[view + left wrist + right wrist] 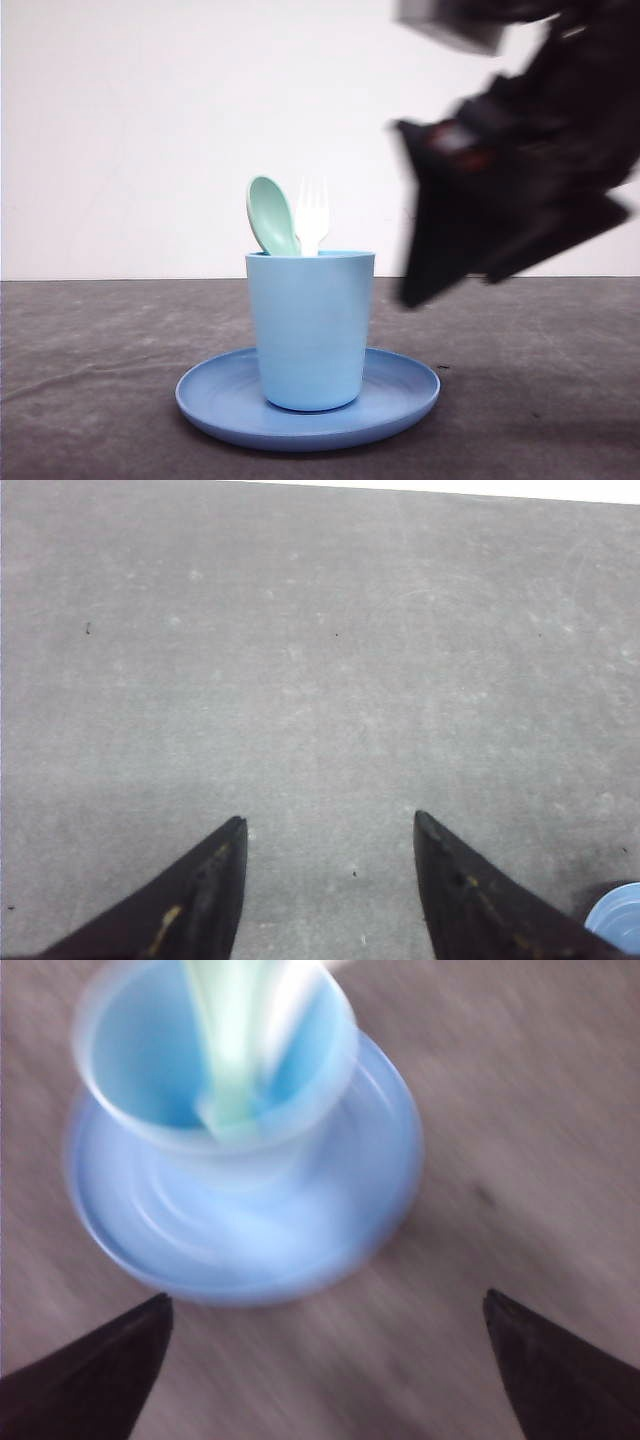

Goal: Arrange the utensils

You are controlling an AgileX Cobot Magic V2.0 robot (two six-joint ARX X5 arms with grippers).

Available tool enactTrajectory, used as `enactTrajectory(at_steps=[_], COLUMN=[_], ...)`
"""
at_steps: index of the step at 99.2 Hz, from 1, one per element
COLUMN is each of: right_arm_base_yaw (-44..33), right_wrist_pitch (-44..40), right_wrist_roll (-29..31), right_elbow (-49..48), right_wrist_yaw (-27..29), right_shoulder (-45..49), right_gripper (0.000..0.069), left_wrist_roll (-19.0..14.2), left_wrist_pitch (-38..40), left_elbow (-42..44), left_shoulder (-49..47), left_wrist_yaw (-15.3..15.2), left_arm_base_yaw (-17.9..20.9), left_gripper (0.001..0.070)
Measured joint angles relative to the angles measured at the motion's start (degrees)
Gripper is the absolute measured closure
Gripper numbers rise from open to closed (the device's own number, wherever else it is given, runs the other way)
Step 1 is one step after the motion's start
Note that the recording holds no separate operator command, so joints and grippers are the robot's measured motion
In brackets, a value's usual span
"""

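Round blue plate [400,400]: nearest item, flat on the grey surface [90,380]; its rim also appears in the left wrist view [620,920].

Light blue cup [311,330]: upright at the middle of the plate.

Mint-green spoon [271,214]: standing in the cup, bowl upward above the rim, handle inside [228,1050].

White fork [311,216]: standing in the cup just beside the spoon, tines upward.

Right end effector [450,270]: blurred, raised above the surface to the right of the cup, apart from it; fingers spread wide, nothing between them [325,1370].

Left end effector [330,880]: over bare surface; fingers spread, holding nothing.
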Motion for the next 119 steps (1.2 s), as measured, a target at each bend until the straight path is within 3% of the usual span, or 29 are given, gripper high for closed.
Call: enactTrajectory(at_steps=[15, 31, 45, 63, 83, 112, 119], right_arm_base_yaw=[-8.6, -20.4, -30.0, -38.7, -42.3, -42.3, -42.3], right_wrist_pitch=[-2.9, -7.7, -15.5, -23.8, -29.6, -29.7, -29.7], right_wrist_roll=[1.9, 4.7, 5.8, 4.9, 1.6, 0.9, 0.9], right_elbow=[0.2, 3.6, 8.5, 14.3, 14.9, 14.9, 14.9], right_wrist_yaw=[-0.3, -4.8, -8.9, -9.3, -8.6, -8.6, -8.6], right_shoulder=[-8.3, -14.4, -15.2, -15.3, -15.2, -15.3, -15.3], right_gripper=[0.0066, 0.0066, 0.0066, 0.0066, 0.0066, 0.0067, 0.0140], left_wrist_roll=[0.0, 0.0, 0.0, 1.1, 2.2, 2.6, 2.6], left_wrist_pitch=[0.2, 0.2, 0.0, -2.0, -4.7, -4.9, -4.9], left_elbow=[0.0, 0.0, 0.0, 0.0, 0.0, 0.0, 0.0], left_shoulder=[0.0, 0.0, 0.0, 0.0, 0.0, 0.0, 0.0], left_wrist_yaw=[0.0, 0.0, 0.0, 0.0, 0.0, 0.0, 0.0], left_arm_base_yaw=[0.0, 0.0, 0.0, 0.0, 0.0, 0.0, 0.0], left_gripper=[0.0393, 0.0393, 0.0393, 0.0393, 0.0393, 0.0393, 0.0432])
